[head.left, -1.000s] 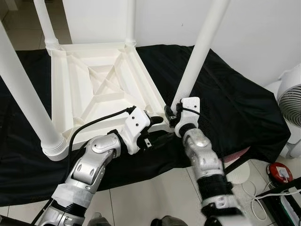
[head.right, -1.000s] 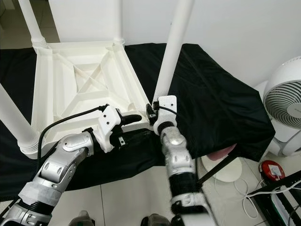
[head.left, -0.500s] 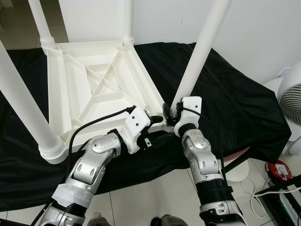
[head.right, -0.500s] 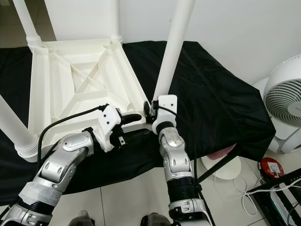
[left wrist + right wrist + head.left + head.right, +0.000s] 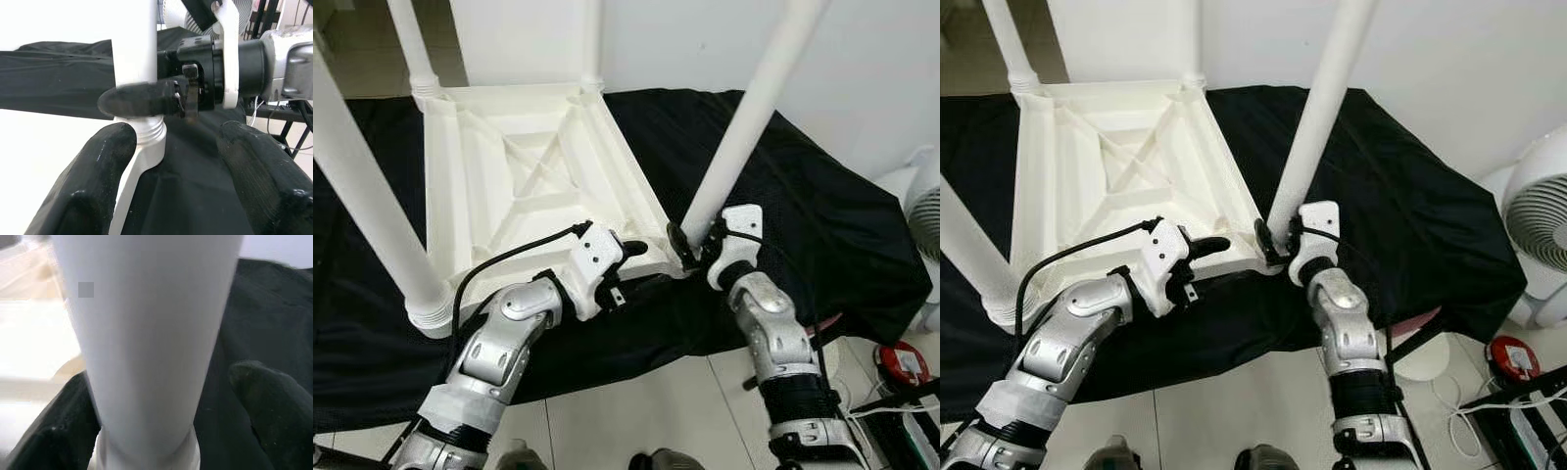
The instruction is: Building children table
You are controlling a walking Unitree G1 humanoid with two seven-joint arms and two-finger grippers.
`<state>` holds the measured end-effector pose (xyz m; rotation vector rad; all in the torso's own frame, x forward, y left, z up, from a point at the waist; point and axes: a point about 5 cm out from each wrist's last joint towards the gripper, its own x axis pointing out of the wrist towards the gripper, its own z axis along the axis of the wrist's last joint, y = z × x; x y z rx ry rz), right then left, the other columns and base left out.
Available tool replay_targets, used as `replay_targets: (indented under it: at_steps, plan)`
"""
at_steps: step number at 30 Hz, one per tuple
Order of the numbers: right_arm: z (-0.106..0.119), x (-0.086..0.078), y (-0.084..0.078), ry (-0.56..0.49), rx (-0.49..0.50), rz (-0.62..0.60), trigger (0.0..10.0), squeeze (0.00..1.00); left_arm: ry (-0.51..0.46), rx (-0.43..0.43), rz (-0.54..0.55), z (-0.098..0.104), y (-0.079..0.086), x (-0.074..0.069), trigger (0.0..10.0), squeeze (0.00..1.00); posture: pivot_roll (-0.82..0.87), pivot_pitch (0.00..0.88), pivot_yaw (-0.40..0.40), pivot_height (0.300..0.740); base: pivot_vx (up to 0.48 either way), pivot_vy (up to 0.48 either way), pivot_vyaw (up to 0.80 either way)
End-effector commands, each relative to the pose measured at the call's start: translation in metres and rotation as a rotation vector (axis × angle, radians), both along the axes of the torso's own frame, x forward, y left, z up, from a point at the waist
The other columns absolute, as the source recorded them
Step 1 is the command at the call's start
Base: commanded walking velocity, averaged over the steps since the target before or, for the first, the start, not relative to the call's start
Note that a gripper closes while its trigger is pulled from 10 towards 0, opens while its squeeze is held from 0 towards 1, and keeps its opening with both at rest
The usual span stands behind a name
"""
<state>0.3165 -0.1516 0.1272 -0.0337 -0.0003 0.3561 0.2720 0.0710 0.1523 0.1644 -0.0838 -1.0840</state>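
Tabletops: one, upside down (image 5: 524,176)
Legs: four that I can count – near left (image 5: 362,186), far left (image 5: 413,44), far middle (image 5: 591,39), near right (image 5: 744,127)
My grippers: two – left (image 5: 641,250), right (image 5: 690,250)
Black cloths: one, under the tabletop (image 5: 822,206)
Fans: one, at the right (image 5: 1540,220)
Red objects on the floor: one, near right (image 5: 899,360)

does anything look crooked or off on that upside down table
Not clearly: the table leg by the right pincer leans away from the upturned table top, but so does the near left leg. The left pincer rests at the table's near edge.
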Motion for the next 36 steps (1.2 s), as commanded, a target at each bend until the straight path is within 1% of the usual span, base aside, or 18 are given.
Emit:
replay_targets:
  at_steps: [1,2,3,4,5,7,8,9,11,14,17,20,21,22,23,31,32,36]
  plan:
    - [-0.001,0.000,-0.005,-0.008,-0.020,0.066,10.0,0.23,-0.013,-0.014,0.054,0.002,0.001,0.001,10.0,0.00,0.08,0.000,-0.099,0.740,0.000,0.000,0.00]
    - [-0.001,0.000,-0.005,-0.008,-0.020,0.066,10.0,0.00,-0.013,-0.014,0.054,0.002,0.001,0.001,10.0,0.00,0.08,0.000,-0.099,0.740,0.000,0.000,0.00]
    - [-0.001,0.001,-0.007,-0.012,-0.039,0.104,10.0,0.00,-0.013,-0.014,0.053,0.002,0.001,0.001,10.0,0.00,0.08,0.000,-0.100,0.740,0.000,0.000,0.00]
    - [0.000,0.002,-0.007,-0.015,-0.050,0.168,10.0,0.00,-0.012,-0.013,0.052,0.001,0.000,0.000,10.0,0.00,0.08,0.000,-0.100,0.740,0.000,0.000,0.00]
    - [0.000,0.002,-0.007,-0.015,-0.050,0.168,10.0,0.00,-0.012,-0.013,0.052,0.001,0.000,0.000,10.0,0.00,0.08,0.000,-0.100,0.740,0.000,0.000,0.00]
    - [0.002,0.007,-0.009,-0.022,-0.079,0.263,10.0,0.00,-0.011,-0.014,0.051,0.002,0.000,0.000,10.0,0.00,0.08,0.000,-0.096,0.740,0.000,0.000,0.00]
    - [0.002,0.007,-0.009,-0.022,-0.079,0.263,10.0,0.00,-0.011,-0.014,0.051,0.002,0.000,0.000,10.0,0.00,0.08,0.000,-0.096,0.740,0.000,0.000,0.00]
    - [0.003,0.010,-0.010,-0.024,-0.087,0.290,10.0,0.00,-0.011,-0.014,0.050,0.002,0.000,0.000,10.0,0.00,0.08,0.000,-0.094,0.740,0.000,0.000,0.00]
    - [0.005,0.019,-0.012,-0.030,-0.130,0.312,10.0,0.00,-0.011,-0.013,0.050,0.002,0.000,0.000,10.0,0.00,0.08,0.000,-0.094,0.740,0.000,0.000,0.00]
    - [0.007,0.023,-0.011,-0.025,-0.143,0.319,10.0,0.00,-0.011,-0.012,0.050,0.002,0.000,0.001,10.0,0.00,0.08,0.000,-0.089,0.740,0.000,0.000,0.00]
    - [0.008,0.034,-0.003,-0.001,-0.187,0.398,10.0,0.00,-0.013,-0.010,0.054,0.002,0.001,0.001,10.0,0.00,0.08,0.000,-0.086,0.740,0.000,0.000,0.00]
    - [0.007,0.035,-0.001,0.006,-0.199,0.423,10.0,0.00,-0.015,-0.007,0.058,0.002,0.001,0.002,10.0,0.00,0.08,0.000,-0.086,0.740,0.000,0.000,0.00]
    - [0.003,0.036,0.003,0.031,-0.215,0.461,1.5,0.00,-0.017,-0.011,0.063,0.003,0.001,0.002,10.0,0.00,0.10,0.000,-0.088,0.740,0.000,0.000,0.00]
    - [0.003,0.036,0.003,0.031,-0.215,0.461,1.5,0.00,-0.017,-0.011,0.063,0.003,0.001,0.002,10.0,0.00,0.10,0.000,-0.088,0.740,0.000,0.000,0.00]
    - [0.002,0.036,0.005,0.044,-0.216,0.479,0.0,0.00,-0.017,-0.012,0.065,0.003,0.001,0.002,10.0,0.00,0.10,0.000,-0.088,0.740,0.000,0.000,0.00]
    - [-0.003,0.036,0.006,0.064,-0.220,0.516,0.0,0.00,-0.018,-0.015,0.074,0.004,0.002,0.002,10.0,0.00,0.10,0.000,-0.096,0.740,0.000,0.000,0.00]
    - [-0.004,0.037,0.003,0.069,-0.216,0.521,0.0,0.00,-0.019,-0.017,0.078,0.004,0.002,0.002,10.0,0.00,0.10,0.000,-0.097,0.740,0.000,0.000,0.00]
    - [-0.005,0.037,0.001,0.071,-0.217,0.519,0.0,0.00,-0.018,-0.018,0.079,0.004,0.002,0.002,10.0,0.00,0.10,0.000,-0.096,0.740,0.000,0.000,0.00]
